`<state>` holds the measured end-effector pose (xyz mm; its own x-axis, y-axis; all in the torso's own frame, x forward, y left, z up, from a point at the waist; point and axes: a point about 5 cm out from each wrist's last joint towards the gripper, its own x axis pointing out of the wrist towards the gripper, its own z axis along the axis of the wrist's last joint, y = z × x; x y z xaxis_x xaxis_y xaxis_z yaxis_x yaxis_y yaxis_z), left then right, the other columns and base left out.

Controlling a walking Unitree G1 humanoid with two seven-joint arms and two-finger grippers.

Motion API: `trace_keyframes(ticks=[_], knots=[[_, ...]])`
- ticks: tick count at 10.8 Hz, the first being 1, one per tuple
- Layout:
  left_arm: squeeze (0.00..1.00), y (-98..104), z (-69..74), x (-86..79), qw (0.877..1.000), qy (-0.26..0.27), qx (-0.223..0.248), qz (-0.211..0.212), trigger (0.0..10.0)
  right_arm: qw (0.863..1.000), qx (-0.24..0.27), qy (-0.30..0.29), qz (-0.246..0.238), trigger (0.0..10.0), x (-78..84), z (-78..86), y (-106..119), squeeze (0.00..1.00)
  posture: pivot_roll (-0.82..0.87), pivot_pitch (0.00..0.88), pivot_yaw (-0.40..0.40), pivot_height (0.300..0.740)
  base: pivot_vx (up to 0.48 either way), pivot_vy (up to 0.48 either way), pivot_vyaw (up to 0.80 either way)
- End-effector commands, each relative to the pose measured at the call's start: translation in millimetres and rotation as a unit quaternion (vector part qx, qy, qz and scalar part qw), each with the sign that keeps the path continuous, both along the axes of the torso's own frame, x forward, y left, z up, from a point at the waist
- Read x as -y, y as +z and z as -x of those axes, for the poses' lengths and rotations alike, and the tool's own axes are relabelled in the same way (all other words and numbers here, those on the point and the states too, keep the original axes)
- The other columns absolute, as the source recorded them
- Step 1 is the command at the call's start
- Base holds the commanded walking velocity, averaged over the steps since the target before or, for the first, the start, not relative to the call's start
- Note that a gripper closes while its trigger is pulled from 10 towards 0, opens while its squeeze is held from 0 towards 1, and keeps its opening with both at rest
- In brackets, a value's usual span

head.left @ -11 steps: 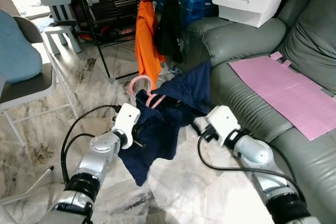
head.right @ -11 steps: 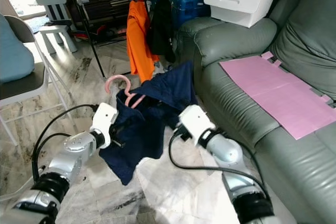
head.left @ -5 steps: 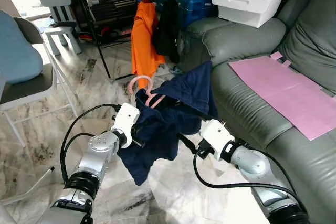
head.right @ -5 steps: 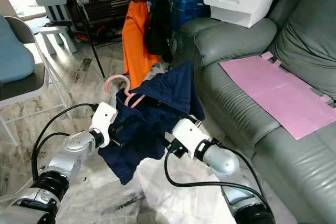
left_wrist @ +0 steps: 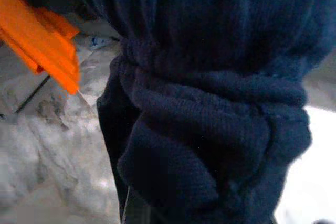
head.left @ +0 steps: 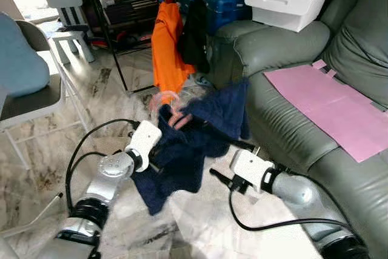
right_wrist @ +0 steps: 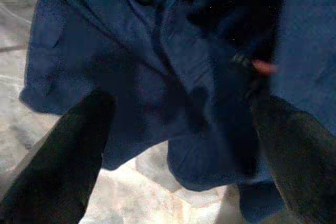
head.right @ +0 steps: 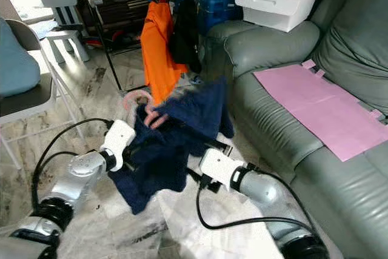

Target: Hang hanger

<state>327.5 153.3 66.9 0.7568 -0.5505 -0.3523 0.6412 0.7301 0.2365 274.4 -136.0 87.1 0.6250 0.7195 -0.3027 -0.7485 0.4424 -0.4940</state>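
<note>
Your left gripper (head.left: 159,157) clamps the navy garment (head.left: 194,134) carrying the pink hanger (head.left: 171,110) short of the rack (head.left: 121,4), right gripper (head.left: 219,177) spread empty below; blurred swinging risks the hanger slipping out.

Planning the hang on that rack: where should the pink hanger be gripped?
Probably at the neck just under the hook of the pink hanger, coming from the robot's own side. The hook curls clear above the navy garment, which covers the shoulders; gripping lower leaves the hook free for the rack.
</note>
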Motion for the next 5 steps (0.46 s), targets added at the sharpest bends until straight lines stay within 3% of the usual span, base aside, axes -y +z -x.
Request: trace_keyframes(ticks=[1, 3, 5], knots=[[0.0, 3, 1.1, -2.7, 0.999, -0.029, 0.019, -0.027, 0.0, 0.999, 0.007, 0.036, 0.014, 10.0, 3.1, 0.9, 9, 1.0, -0.22, 0.0, 0.08, 0.74, 0.0, 0.0, 0.0], [0.0, -1, 6.6, -6.0, 0.993, -0.076, 0.034, -0.086, 0.0, 0.993, 0.031, 0.076, 0.088, 10.0, 23.4, -7.8, 27, 1.0, -0.23, 0.0, 0.078, 0.74, 0.0, 0.0, 0.0], [0.0, -4, 6.5, -9.3, 0.991, -0.077, 0.035, -0.105, 0.0, 0.989, 0.024, 0.114, 0.089, 10.0, 25.0, -9.2, 51, 1.0, -0.23, 0.0, 0.079, 0.74, 0.0, 0.0, 0.0]])
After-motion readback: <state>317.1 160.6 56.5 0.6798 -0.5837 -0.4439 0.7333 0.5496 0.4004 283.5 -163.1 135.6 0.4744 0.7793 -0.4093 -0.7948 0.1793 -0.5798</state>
